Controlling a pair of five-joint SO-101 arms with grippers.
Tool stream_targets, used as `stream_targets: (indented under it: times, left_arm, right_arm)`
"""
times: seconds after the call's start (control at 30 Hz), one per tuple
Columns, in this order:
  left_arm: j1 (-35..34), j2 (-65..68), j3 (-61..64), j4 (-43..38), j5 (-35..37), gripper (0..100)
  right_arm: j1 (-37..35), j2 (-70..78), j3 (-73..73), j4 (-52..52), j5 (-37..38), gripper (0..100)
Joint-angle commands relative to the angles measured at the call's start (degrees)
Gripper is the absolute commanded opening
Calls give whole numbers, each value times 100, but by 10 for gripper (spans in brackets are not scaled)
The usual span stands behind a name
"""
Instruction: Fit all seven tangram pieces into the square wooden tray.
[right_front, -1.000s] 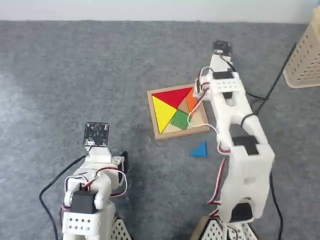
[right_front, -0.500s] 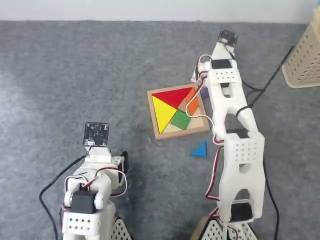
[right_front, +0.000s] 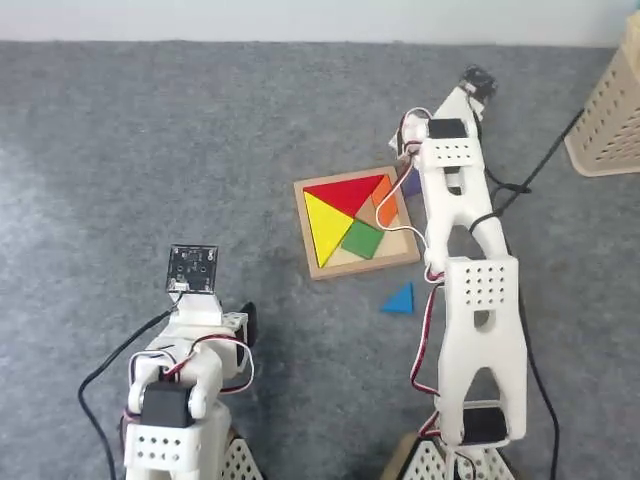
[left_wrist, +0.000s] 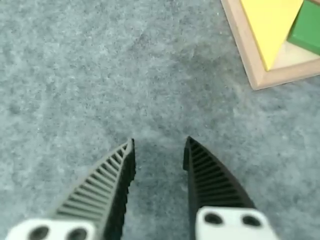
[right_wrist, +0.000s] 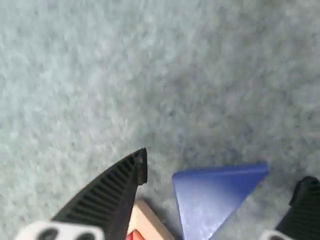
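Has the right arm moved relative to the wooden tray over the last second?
Yes. In the high view the right arm's wrist end has drifted away from the wooden tray, toward the basket.

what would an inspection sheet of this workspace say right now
surface: grey carpet.
job's things: tray holds red triangle, yellow triangle, green square and orange piece, with part of its floor bare; small blue triangle and blue piece lie outside on the carpet.
clutter: nothing seen.
grippers: left hand open over bare carpet; right hand open, fingers either side of the blue piece.
cables: black cable trails from the right arm.
surroundings: basket at the far right.
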Motion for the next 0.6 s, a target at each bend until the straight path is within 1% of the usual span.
stream_targets:
  times: [0.0, 0.17, 0.2, 0.3, 0.37, 0.43, 0.57]
  left_arm:
    - [-18, -114, -13, -35, 35, 152]
    - [-18, -114, -13, -35, 35, 152]
    - [-18, -114, -13, -35, 35, 152]
    - [-18, -114, -13, -35, 35, 152]
    - [-18, -114, -13, -35, 35, 152]
    - [-18, -114, -13, -35, 35, 152]
    - [-18, -114, -13, -35, 35, 152]
  right_arm:
    - [233, 268, -492, 391, -70, 417]
    - [233, 382, -993, 1305, -70, 414]
    - [224, 382, -1073, 1464, -70, 400]
    - [242, 426, -1301, 1771, -62, 295]
    - [277, 426, -1319, 1789, -62, 214]
    - [286, 426, -1327, 1789, -62, 154]
    - [233, 426, -1319, 1815, -53, 139]
